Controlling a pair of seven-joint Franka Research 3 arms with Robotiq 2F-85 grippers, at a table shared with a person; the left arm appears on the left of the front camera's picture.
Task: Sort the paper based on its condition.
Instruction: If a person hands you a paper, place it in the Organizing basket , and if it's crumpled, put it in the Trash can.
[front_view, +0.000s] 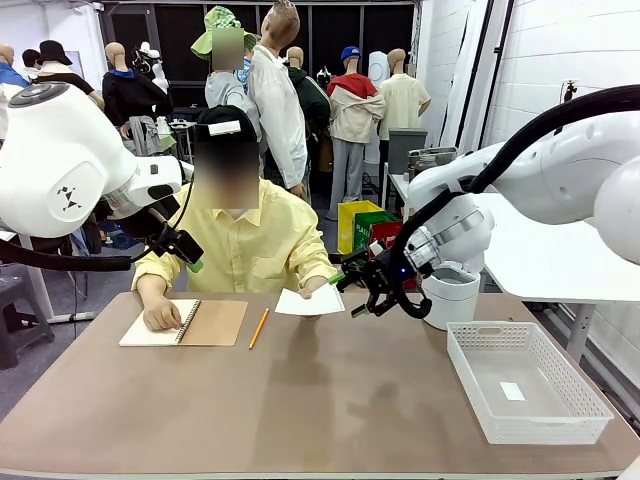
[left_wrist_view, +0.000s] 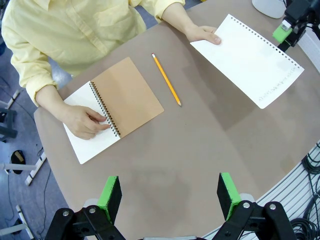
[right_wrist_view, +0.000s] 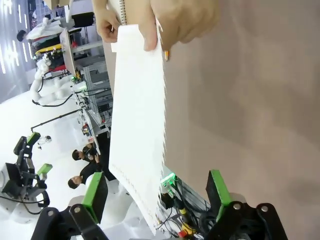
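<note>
— Looking at the front view, where is the paper (front_view: 310, 301)?
— Just above centre; a person's hand (front_view: 318, 288) holds the white sheet clear of the brown tabletop (front_view: 330, 400). In the left wrist view the paper (left_wrist_view: 247, 59) sits upper right, punched holes along one long edge; the hand (left_wrist_view: 202, 35) grips its upper-left corner.
— And the right fingers (front_view: 347, 293)?
— Spread wide, clamped on nothing; they sit just right of the sheet. In the right wrist view the paper (right_wrist_view: 137, 125) runs down the frame; its lower end reaches in between the right fingers (right_wrist_view: 155, 189); whether it touches a green pad I cannot tell.
— The left fingers (front_view: 188, 258)?
— Left of centre in the front view, raised above the tabletop; from their own camera the left fingers (left_wrist_view: 169, 196) stand apart, empty, along the bottom edge.
— Anything else?
— The person's other hand (left_wrist_view: 82, 121) rests on an open spiral notebook (left_wrist_view: 117, 102); a yellow pencil (left_wrist_view: 166, 80) lies between notebook and paper; a white mesh basket (front_view: 560, 420) stands at the front view's lower right.
</note>
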